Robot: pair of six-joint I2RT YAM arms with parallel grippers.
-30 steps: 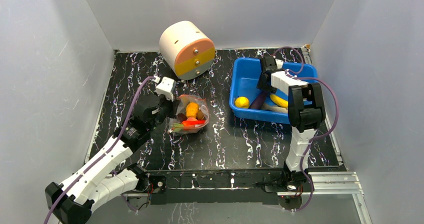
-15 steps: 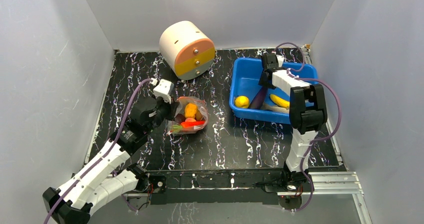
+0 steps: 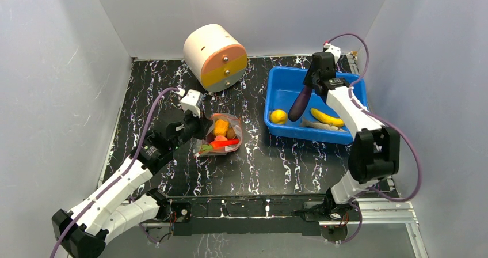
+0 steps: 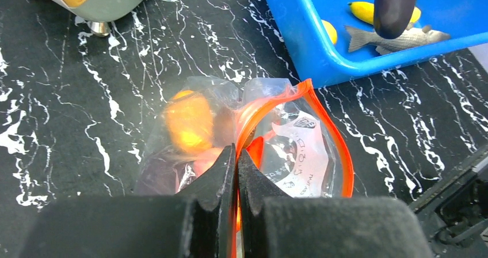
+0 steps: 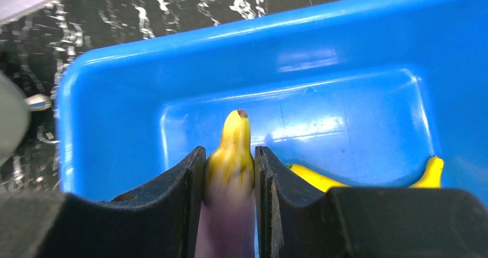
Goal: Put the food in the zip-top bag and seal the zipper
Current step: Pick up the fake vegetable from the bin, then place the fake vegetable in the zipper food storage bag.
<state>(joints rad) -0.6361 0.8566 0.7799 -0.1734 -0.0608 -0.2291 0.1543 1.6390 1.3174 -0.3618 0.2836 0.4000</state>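
The clear zip-top bag (image 3: 220, 135) lies left of centre with orange and red food (image 3: 220, 126) inside. Its red-orange zipper (image 4: 329, 126) gapes open. My left gripper (image 4: 236, 154) is shut on the zipper's near edge; it also shows in the top view (image 3: 198, 127). My right gripper (image 5: 229, 160) is shut on the purple eggplant (image 5: 228, 171) at its yellow stem end. It holds the eggplant (image 3: 300, 101) lifted over the blue bin (image 3: 273, 82). A yellow banana (image 3: 327, 117) and a yellow round piece (image 3: 278, 117) lie in the bin.
A cream-and-orange cylinder (image 3: 215, 57) lies at the back centre. A grey toy fish (image 3: 319, 125) lies in the bin by the banana. Grey walls close in the black marbled table (image 3: 259, 160) on three sides.
My right gripper has risen almost straight up, lifting the eggplant out of the bin's pile. My left gripper has stayed on the bag's mouth, shifting only slightly.
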